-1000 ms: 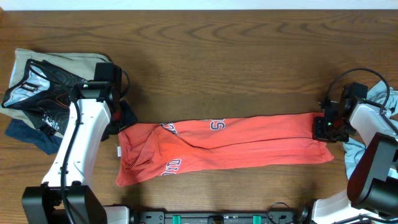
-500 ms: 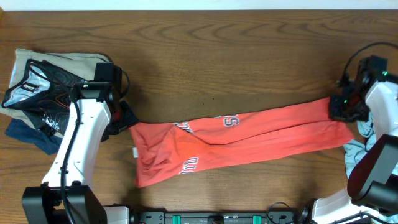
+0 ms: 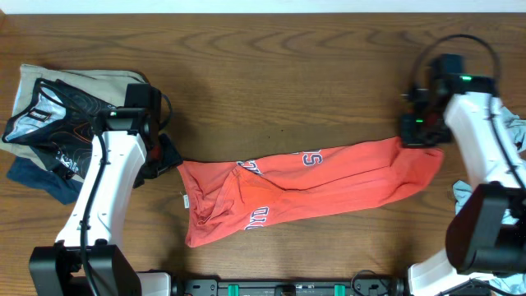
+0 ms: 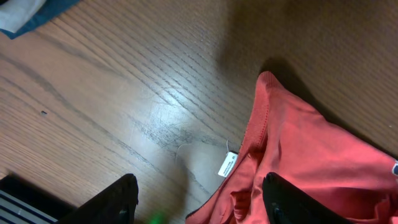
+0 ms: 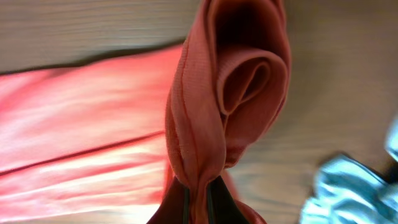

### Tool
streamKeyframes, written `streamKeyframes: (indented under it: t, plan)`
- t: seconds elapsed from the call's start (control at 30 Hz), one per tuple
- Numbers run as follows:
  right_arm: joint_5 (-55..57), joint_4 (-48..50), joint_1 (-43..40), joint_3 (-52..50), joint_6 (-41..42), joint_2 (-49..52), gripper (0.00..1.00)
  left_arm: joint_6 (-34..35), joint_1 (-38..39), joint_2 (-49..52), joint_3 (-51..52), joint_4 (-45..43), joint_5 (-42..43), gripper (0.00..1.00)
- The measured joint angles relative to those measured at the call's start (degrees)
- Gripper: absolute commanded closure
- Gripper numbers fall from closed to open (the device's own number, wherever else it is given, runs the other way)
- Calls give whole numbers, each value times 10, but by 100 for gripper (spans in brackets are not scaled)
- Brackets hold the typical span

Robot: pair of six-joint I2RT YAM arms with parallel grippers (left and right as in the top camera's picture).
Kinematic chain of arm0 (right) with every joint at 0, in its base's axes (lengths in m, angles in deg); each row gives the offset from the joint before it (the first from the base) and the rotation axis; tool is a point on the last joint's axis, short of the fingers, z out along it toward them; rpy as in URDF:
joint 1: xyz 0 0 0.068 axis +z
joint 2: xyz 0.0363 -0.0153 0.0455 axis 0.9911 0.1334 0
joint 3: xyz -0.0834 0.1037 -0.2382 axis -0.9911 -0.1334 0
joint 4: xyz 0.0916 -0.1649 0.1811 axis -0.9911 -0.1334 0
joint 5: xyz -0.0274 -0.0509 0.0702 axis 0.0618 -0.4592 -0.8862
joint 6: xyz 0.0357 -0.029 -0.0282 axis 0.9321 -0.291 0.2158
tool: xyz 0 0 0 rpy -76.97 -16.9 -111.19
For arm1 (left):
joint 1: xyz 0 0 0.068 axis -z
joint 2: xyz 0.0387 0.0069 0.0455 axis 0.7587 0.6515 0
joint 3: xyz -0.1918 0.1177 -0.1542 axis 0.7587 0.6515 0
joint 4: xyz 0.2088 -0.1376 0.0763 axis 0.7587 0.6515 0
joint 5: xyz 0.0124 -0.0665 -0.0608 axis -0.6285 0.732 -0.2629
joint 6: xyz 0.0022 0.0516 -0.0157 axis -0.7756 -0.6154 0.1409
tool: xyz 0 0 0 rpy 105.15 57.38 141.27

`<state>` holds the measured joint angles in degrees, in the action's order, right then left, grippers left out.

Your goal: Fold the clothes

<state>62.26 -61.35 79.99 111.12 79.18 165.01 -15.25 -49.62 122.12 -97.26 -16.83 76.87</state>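
Coral-red short-sleeved T-shirt (image 3: 304, 185): lies as a long, crumpled band across the front middle of the brown wood-grain bench (image 3: 288, 74), with the navy-and-white chest lettering (image 3: 308, 158) facing up and its far end lifted at the right.
Feel: probably light, limp knit cloth. It bunches and rolls on itself, so it should drape and follow a pull rather than hold any shape.
Right fingers (image 5: 217, 205): clenched on the bunched right end of the shirt. The wrist view shows the cloth curling up out of them in a tight roll.
Left fingers (image 4: 106, 202): spread and released, with nothing held. They hang just over the collar end, near the white neck tag (image 4: 228, 163).
Where to take hold: probably a flat edge or corner, such as the ribbed collar seam beside the tag, and not a wad. The present bunch grip will likely leave wrinkles.
Surface: smooth, lightly worn wood that the cloth can probably slide across when drawn taut.
Room: there is wide bare wood behind the shirt. A pile of beige, black-patterned and blue garments (image 3: 57, 115) sits at the left, well apart from the shirt, and a pale grey-blue shirt (image 5: 348, 186) lies at the right edge, near the lifted end.
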Motion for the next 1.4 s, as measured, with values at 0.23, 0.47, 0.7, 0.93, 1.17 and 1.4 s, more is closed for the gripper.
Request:
streamKeyframes:
  t: [0.23,0.47,0.7,0.93,1.17,1.4]
  plan:
    - [-10,-1,131,0,59,0,98,0,0,0,3,0,0,34]
    - [-16,27,219,-19,134,0,99,0,0,0,4,0,0,34]
    - [-16,36,271,-33,176,0,98,0,0,0,4,-1,0,34]
    - [-16,38,300,-33,188,0,96,0,0,0,4,-1,0,34]
    - [-29,41,320,-33,195,0,68,0,0,0,4,-1,0,34]
    - [-82,42,328,-33,168,0,65,0,0,0,4,-1,0,34]
